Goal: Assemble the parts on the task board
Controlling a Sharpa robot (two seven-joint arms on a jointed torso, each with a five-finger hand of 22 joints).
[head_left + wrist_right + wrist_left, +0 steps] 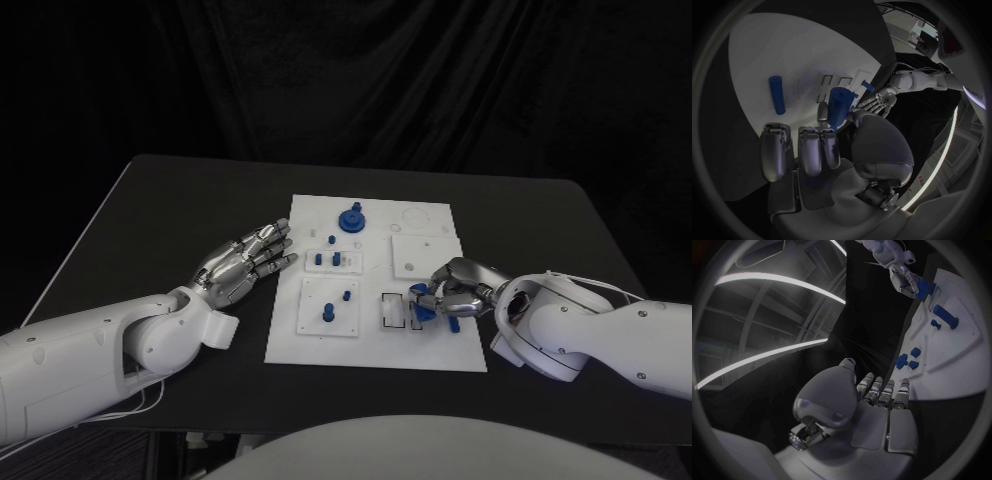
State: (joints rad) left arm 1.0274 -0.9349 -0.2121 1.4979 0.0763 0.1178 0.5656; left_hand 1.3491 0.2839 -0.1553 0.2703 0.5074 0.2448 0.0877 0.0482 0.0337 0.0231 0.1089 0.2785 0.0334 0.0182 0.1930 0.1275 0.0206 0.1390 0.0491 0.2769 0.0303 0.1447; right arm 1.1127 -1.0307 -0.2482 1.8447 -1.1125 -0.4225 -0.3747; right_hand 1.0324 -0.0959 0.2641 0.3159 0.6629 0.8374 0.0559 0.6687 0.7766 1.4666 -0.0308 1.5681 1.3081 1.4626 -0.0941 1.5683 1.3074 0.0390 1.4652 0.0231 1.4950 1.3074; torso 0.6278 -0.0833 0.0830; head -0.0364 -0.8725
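Observation:
The white task board (372, 345) lies mid-table. My right hand (453, 288) is over its near right corner, by two small slots (394, 310), and pinches a blue cylindrical part (839, 105) between thumb and finger; the part (423, 316) shows below the fingers. Another blue peg (776, 94) lies flat on the board beside that hand. My left hand (245, 262) hovers off the board's left edge, fingers spread and holding nothing. A low, round blue disc lies near the board's far edge, and small blue pegs (332, 260) sit in the middle-left plate.
Two more blue pegs (330, 314) stand in the near-left plate of the board. A round recess (415, 217) is at the board's far right. The black table (173, 200) runs bare to the left and behind the board, its edges well away on both sides.

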